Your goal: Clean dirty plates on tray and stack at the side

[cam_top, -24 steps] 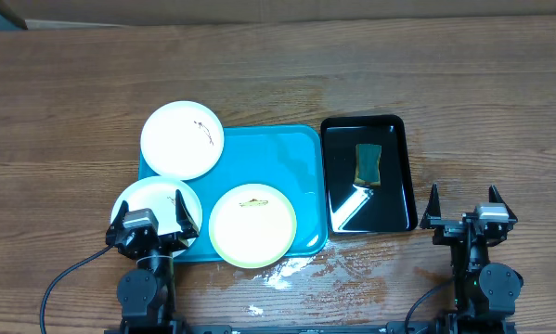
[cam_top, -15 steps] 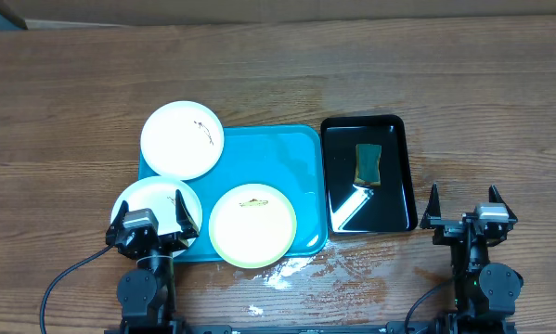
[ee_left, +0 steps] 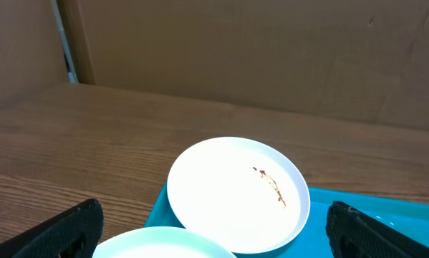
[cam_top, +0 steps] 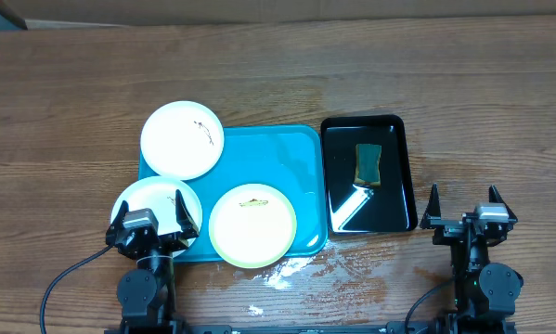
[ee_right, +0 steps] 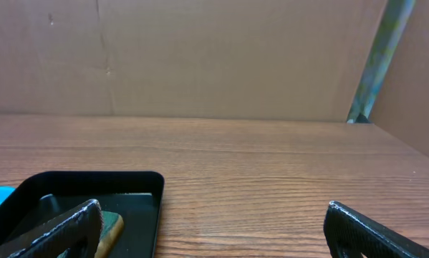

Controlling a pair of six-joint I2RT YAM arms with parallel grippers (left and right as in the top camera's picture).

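You work on a brown wooden table (cam_top: 445,74) backed by a cardboard wall (ee_right: 200,50). The left gripper (cam_top: 152,219) is spread wide and grips nothing. One white plate (cam_top: 152,199) lies directly beneath it, on the near left edge of the blue tray (cam_top: 278,158). A second white plate (ee_left: 235,190), smeared, lies ahead of it, and the yellow-green plate (cam_top: 252,225) just to its right. The right gripper (cam_top: 463,199) is equally wide and empty. The black tray (cam_top: 398,186) holding a sponge (cam_top: 368,164) lies ahead to its left. Both arms sit folded at the near table edge, grippers pointing forward.
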